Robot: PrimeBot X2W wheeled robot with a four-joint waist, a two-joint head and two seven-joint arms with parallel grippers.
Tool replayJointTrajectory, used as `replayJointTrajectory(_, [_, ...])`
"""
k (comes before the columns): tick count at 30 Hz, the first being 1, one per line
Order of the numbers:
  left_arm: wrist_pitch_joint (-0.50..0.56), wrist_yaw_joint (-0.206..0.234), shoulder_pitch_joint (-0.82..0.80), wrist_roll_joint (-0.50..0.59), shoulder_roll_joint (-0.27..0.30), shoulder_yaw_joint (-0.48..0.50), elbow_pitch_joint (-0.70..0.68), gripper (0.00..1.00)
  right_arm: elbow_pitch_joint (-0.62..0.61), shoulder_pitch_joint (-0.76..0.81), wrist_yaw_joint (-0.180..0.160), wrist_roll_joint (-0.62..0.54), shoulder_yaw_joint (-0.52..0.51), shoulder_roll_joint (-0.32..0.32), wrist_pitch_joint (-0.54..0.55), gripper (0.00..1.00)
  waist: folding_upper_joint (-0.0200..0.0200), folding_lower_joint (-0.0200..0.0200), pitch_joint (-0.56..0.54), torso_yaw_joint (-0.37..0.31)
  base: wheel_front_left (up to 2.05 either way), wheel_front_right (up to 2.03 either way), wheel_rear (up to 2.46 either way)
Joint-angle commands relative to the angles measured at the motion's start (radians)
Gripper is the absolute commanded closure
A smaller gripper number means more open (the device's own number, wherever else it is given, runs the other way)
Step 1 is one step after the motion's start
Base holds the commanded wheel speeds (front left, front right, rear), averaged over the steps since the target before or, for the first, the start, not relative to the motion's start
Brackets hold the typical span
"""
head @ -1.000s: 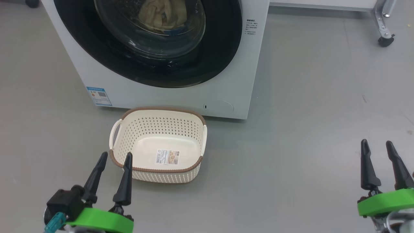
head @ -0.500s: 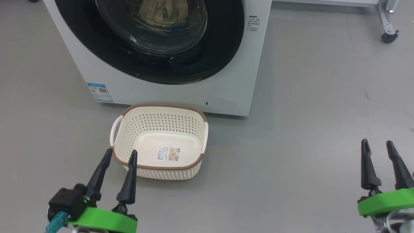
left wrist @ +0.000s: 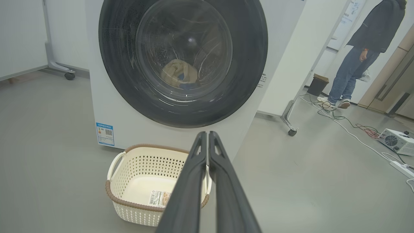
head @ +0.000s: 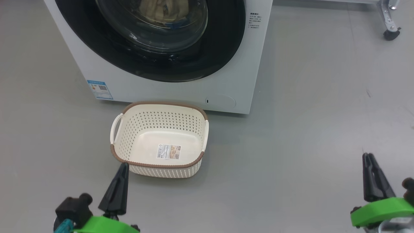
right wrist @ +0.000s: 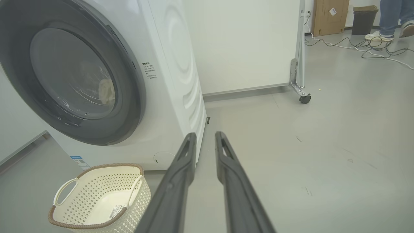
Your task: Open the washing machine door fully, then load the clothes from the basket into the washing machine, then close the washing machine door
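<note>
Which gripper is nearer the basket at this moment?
Left. The left gripper has its tips just short of the near left corner of the basket; I cannot tell whether they touch it. The right gripper is far off to the basket's right.

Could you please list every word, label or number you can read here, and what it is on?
Nothing is legible.
Blue sticker on the washing machine: QR code, print too small.
Text block beside the washing machine door: too small.
Label inside the basket: print blurred.

One washing machine (head: 250, 69), one door (head: 223, 45), one basket (head: 161, 172), one person (left wrist: 357, 61); left pincer (left wrist: 206, 133), right pincer (right wrist: 205, 134): two.
</note>
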Motion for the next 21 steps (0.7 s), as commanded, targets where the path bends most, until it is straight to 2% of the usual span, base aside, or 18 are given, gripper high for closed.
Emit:
replayJointTrajectory(1, [0.0,0.0,-0.001,-0.001,0.0,0.0,-0.001,1.0,-0.001,-0.001,0.0,0.001,0.0,0.0,0.0,1.0,0.0,0.0,0.0,0.0,0.0,0.0,0.0])
replayJointTrajectory(21, [0.047,0.0,-0.006,-0.2,-0.008,0.041,0.018,1.0,0.01,-0.023,-0.001,0.216,0.011,0.001,0.059,1.0,0.0,0.0,-0.008,-0.018,0.0,0.0,0.0])
